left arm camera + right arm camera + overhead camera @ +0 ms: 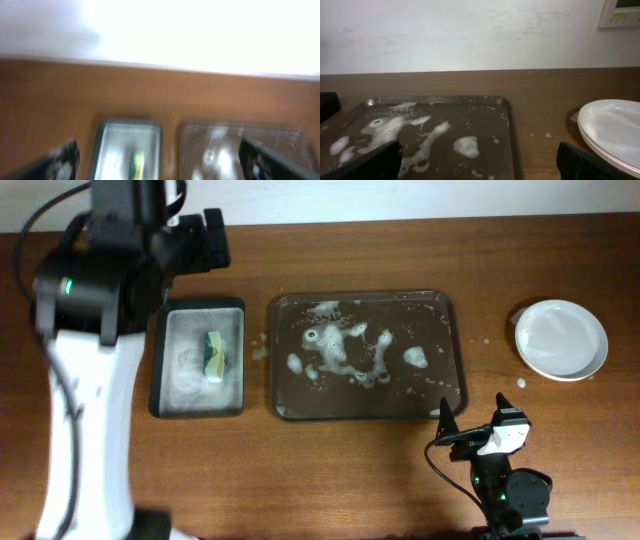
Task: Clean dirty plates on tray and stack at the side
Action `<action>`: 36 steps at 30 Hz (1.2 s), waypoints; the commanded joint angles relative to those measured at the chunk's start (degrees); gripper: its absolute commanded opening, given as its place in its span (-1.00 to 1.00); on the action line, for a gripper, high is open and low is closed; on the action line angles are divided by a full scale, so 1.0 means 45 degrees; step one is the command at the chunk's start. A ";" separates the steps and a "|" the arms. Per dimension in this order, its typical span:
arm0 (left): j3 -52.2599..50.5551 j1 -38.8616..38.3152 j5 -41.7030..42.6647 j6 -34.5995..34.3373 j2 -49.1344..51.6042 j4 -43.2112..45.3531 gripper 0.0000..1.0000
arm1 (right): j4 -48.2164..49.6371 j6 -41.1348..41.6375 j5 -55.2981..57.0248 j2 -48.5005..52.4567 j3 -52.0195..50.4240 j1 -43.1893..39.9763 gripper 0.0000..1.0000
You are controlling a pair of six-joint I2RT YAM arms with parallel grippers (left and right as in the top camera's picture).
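The large dark tray (440, 330) lies mid-table, wet with white foam and with no plate on it. It also shows in the right wrist view (485, 120) and, blurred, in the left wrist view (280, 145). The white plates (560, 338) sit stacked on the table at the right, also in the right wrist view (612, 127). My right gripper (473, 412) is open and empty by the tray's front right corner, its fingers wide apart (480, 167). My left gripper (195, 242) is raised behind the small tray, open and empty (160, 165).
A smaller dark tray (170, 395) of soapy water with a green-yellow sponge (214, 355) stands left of the large tray. It shows blurred in the left wrist view (150, 127). Foam drops lie on the wood near the plates. A wall runs behind the table.
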 commanded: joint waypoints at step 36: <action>-2.7122 0.1865 0.0233 0.1826 -1.9205 1.5120 0.98 | -0.0029 -0.0092 -0.0078 -0.0097 -0.0092 0.0126 0.97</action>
